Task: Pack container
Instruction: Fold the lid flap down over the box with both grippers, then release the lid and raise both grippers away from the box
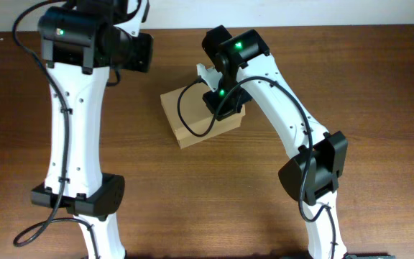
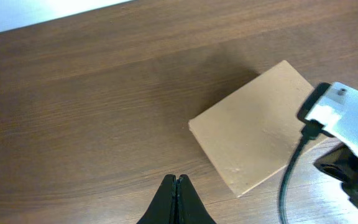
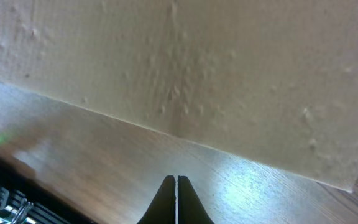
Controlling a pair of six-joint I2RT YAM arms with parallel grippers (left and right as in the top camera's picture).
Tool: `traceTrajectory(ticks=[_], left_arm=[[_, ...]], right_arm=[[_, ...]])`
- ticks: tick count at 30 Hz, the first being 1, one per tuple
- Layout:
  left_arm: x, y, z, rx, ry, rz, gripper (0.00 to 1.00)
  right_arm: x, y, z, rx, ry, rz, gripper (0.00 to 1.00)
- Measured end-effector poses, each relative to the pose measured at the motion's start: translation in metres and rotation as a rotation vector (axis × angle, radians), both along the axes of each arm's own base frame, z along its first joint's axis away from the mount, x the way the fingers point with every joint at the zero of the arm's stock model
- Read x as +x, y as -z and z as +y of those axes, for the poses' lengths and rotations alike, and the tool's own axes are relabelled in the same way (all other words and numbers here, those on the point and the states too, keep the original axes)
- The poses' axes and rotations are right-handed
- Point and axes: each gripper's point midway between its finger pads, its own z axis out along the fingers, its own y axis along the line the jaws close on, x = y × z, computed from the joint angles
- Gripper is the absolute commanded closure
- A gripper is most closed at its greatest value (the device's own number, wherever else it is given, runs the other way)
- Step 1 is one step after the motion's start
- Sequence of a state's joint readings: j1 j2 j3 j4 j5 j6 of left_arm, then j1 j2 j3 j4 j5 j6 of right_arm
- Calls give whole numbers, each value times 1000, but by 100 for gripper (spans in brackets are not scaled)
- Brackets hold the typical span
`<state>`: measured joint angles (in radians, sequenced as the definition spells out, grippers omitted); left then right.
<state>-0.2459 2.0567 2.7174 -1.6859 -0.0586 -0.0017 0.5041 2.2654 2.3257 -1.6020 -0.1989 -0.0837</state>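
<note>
Overhead, the box lies closed mid-table, with the right arm above its right part. At the left wrist, the left gripper is pressed together, apart from the box. At the right wrist, the right gripper is also pressed together, just beside the box edge.
</note>
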Motion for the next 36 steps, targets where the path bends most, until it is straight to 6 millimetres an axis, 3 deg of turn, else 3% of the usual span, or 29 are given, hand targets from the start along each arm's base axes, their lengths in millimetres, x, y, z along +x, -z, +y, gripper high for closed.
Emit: traceTrajectory(ticks=[3, 12, 22, 29, 32, 36], left_arm=[[-4, 11, -13, 28, 18, 31, 98], [-3, 13, -7, 58, -4, 32, 98], [-7, 3, -3, 66, -13, 7, 98], [-7, 3, -2, 71, -16, 5, 98], [-6, 3, 1, 71, -24, 6, 98], [5, -1, 11, 55, -62, -30, 98]], right_arm=[[6, 0, 3, 12, -3, -27, 96], [35, -1, 18, 69, -24, -149, 96], [23, 50, 9, 15, -24, -67, 96], [24, 49, 10, 29, -23, -92, 96], [26, 39, 8, 30, -14, -95, 96], [58, -19, -4, 81, 64, -217, 96]])
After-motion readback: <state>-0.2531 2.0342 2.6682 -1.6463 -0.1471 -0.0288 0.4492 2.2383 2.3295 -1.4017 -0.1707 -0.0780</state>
